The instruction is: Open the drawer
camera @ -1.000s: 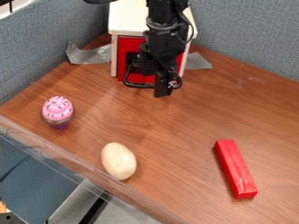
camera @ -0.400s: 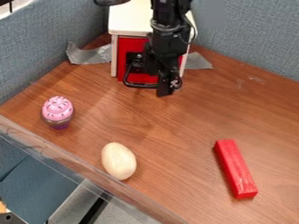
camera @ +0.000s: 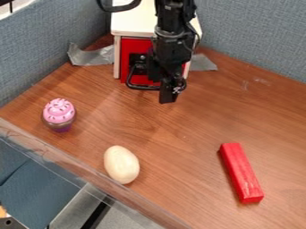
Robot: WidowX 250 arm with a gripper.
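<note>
The gripper (camera: 169,95) hangs at the upper middle, in front of the right half of a small white cabinet. I cannot tell how its fingers stand. Behind it is the cabinet's red drawer (camera: 127,48), its front lying level with the white frame. A black wire handle (camera: 142,87) sticks out from the drawer front; its left part shows, while the arm covers most of the rest. The gripper's tip is just right of and slightly lower than the visible handle bar; whether they touch, I cannot tell.
Grey tape (camera: 91,56) flanks the cabinet on the left, more tape (camera: 203,63) on the right. A pink-topped cupcake (camera: 58,114) stands at left, a white egg (camera: 121,164) lies near the front edge, and a red block (camera: 241,172) lies at right. Blue-grey partitions border the table.
Compared with the half-second-old view, the gripper sits slightly lower, toward the camera. The dark cable at the top has shifted down and right. The drawer and loose objects have stayed put.
</note>
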